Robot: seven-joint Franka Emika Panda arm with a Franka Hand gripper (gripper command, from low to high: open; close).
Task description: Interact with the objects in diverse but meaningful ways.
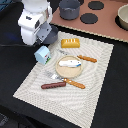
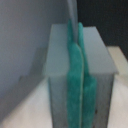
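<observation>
Apparently the arm's attention is on a small grey pan, held above the pale blue carton (image 1: 42, 55), which stands upright at the edge of the woven placemat (image 1: 95, 75) on the exterior view's left, directly under the gripper (image 1: 44, 41). In the wrist view the pan's handle and the green finger pads fill the picture, so the camera sits close above it. The fingers are around the pan's handle, but how far they are spread or closed cannot be told: the exterior view hides them behind the white wrist housing, and the wrist view shows their green pads without making the gap clear. Judged from this, the pan is grasped and held a little above the table.

Outward from there, the bread loaf (image 1: 70, 43) lies near the mat's far edge, and the sausage (image 1: 53, 85) lies near its front edge, beside an orange-handled fork (image 1: 74, 83). An orange-handled fork (image 1: 86, 58) rests just beside the round plate (image 1: 60, 71).

As for containers, the plate holds the white-and-blue fish (image 1: 71, 63), lying flat across it. The grey pan (image 1: 69, 9) sits on the toy stove (image 1: 107, 22) behind the mat; its inside looks dark, and its contents cannot be made out. Most objects seem arranged as a place setting, so much interaction remains possible.
</observation>
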